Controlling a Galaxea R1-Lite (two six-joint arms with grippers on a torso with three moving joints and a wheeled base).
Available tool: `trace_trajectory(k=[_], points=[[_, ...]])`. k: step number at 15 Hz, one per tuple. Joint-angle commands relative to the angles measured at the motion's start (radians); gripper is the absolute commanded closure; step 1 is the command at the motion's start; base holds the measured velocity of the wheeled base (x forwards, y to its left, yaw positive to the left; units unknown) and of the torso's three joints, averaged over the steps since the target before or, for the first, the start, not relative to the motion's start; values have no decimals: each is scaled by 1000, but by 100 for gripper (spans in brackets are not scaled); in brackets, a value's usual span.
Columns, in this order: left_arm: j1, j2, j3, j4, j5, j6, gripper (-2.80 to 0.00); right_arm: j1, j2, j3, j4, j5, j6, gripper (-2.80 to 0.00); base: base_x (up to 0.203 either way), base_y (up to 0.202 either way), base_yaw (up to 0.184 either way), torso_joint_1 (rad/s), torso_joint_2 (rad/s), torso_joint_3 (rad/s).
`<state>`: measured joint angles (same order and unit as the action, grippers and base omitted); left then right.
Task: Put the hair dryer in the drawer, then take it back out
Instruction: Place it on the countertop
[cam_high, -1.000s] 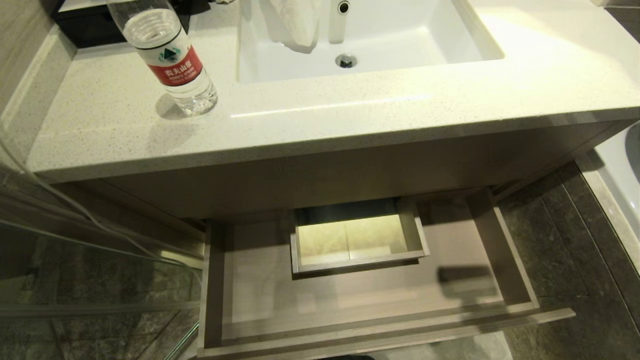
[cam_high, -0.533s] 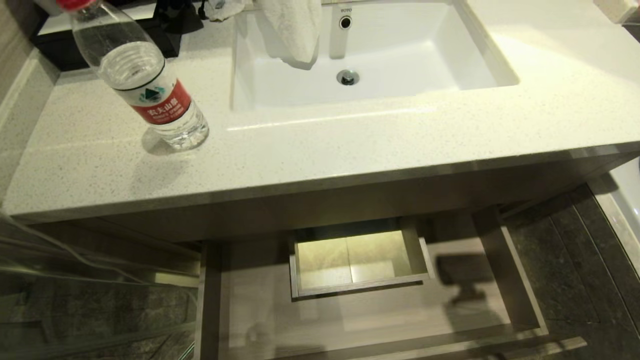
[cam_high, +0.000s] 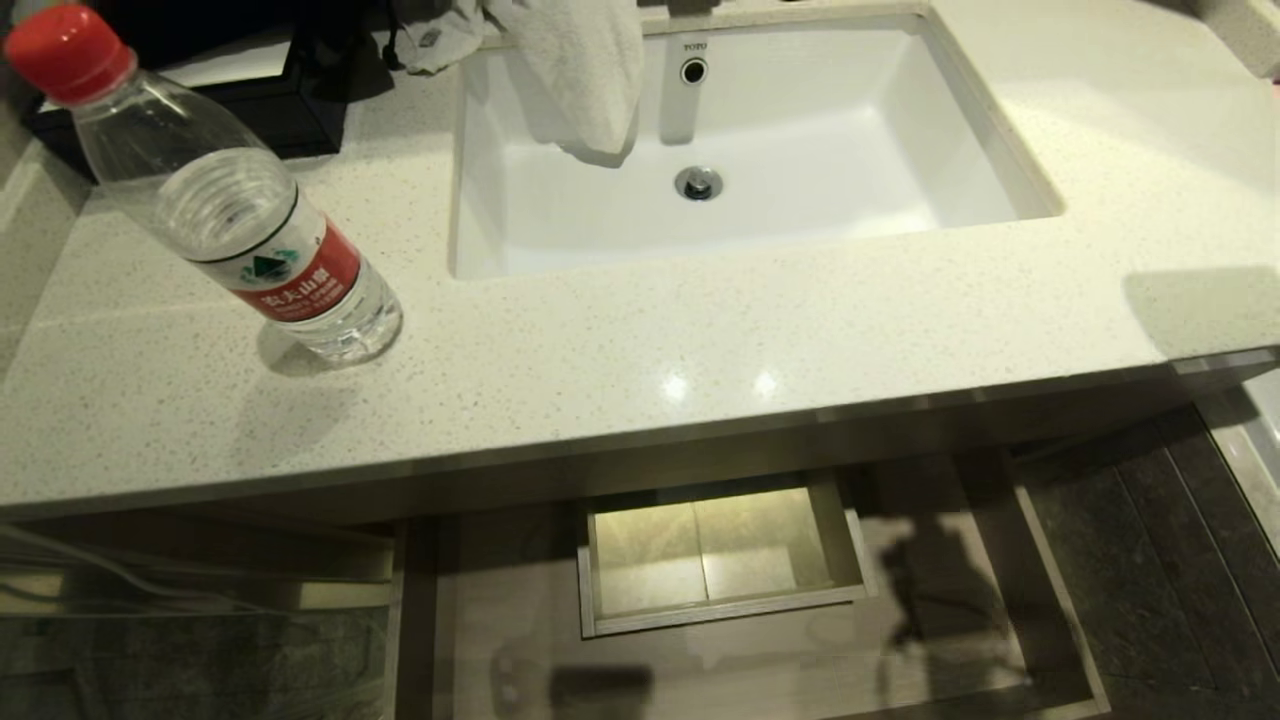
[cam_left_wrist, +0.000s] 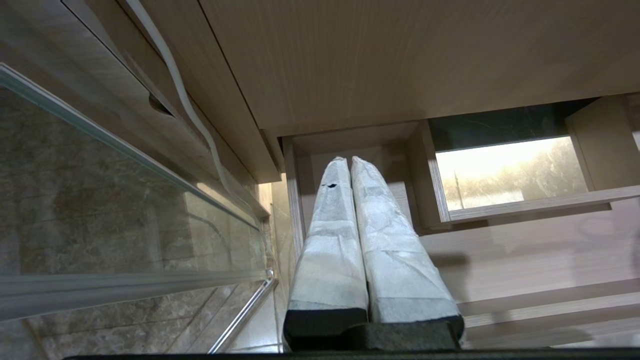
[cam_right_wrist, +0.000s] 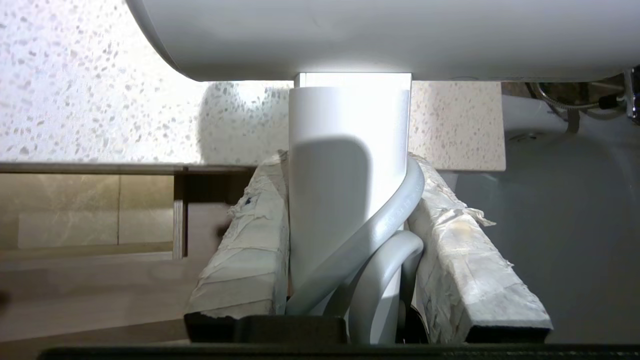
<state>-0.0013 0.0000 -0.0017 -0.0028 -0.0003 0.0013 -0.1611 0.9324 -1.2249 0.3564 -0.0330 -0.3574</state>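
right gripper (cam_right_wrist: 350, 235): clamped on the hair dryer (cam_right_wrist: 350, 165) by its handle, a loop of cord (cam_right_wrist: 380, 235) pinched in too, probably so it doesn't dangle

hair dryer spot: in the air, barrel up, near the counter (cam_right_wrist: 100, 90) front edge, right of the drawer; not in the head view

drawer (cam_high: 1040, 560): pulled out under the counter, nothing in it that I can see, boxed cut-out at its mid-back

left gripper (cam_left_wrist: 350, 165): fingers pressed together, nothing held, parked over the drawer's left end

stage, my guess: dryer's out and clear of the drawer

counter stuff: water bottle (cam_high: 260, 250) near the left front edge, towel (cam_high: 590, 70) draped over the sink (cam_high: 1000, 150) back rim
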Motion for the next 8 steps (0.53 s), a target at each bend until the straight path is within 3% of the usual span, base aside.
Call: trace_trajectory(k=[1, 5, 8], points=[[0, 2, 0, 0, 0, -1, 0, -1, 180, -102, -4, 1, -2, 0, 0, 0, 0, 0, 0, 0], [0, 2, 0, 0, 0, 0, 0, -1, 408, -297, 7, 23, -59, 0, 0, 0, 0, 0, 0, 0], [0, 2, 0, 0, 0, 0, 0, -28, 504, -377, 14, 191, -121, 0, 0, 0, 0, 0, 0, 0]])
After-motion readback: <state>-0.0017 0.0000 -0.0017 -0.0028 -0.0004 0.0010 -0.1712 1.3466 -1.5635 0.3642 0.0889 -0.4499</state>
